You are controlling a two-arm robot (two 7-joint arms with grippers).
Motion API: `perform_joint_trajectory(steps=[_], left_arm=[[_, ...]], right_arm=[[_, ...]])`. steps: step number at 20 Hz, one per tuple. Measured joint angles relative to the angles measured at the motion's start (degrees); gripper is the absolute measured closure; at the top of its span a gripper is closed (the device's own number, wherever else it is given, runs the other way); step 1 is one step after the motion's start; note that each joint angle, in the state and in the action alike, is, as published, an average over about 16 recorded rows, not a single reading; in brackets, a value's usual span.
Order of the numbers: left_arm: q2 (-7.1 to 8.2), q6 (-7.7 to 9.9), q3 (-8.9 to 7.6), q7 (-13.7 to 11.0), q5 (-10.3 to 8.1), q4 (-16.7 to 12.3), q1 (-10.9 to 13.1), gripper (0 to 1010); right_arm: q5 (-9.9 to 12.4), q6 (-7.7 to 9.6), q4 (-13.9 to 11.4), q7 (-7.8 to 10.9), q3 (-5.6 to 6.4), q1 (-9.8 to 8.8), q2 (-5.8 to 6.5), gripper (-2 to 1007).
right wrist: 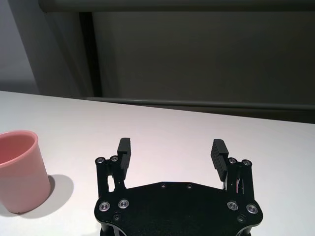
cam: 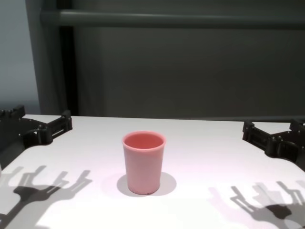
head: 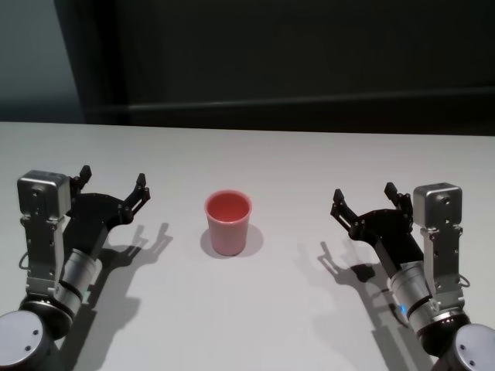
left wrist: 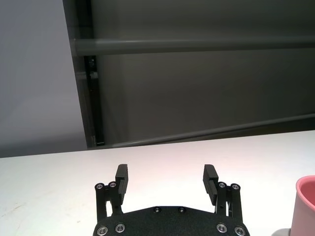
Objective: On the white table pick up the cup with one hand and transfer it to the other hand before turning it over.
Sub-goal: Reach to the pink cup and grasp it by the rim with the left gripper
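Observation:
The pink cup [head: 228, 222] stands upright, rim up, on the white table [head: 255, 162], midway between my two arms. It also shows in the chest view [cam: 143, 162], at the edge of the left wrist view [left wrist: 306, 206] and in the right wrist view [right wrist: 19, 169]. My left gripper [head: 113, 183] is open and empty, hovering left of the cup and apart from it; it also shows in the left wrist view [left wrist: 167, 179]. My right gripper [head: 363, 197] is open and empty, hovering right of the cup and apart from it; it also shows in the right wrist view [right wrist: 171, 153].
A dark wall [head: 309, 54] with a horizontal rail runs behind the table's far edge. Gripper shadows fall on the tabletop near each arm.

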Motion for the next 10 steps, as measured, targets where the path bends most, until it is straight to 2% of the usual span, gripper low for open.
perform_joint_trajectory(steps=[10], left_arm=[[0.0,0.0,0.0,0.0,0.0,0.0,0.0,7]], right_arm=[[0.0,0.0,0.0,0.0,0.0,0.0,0.0,3]])
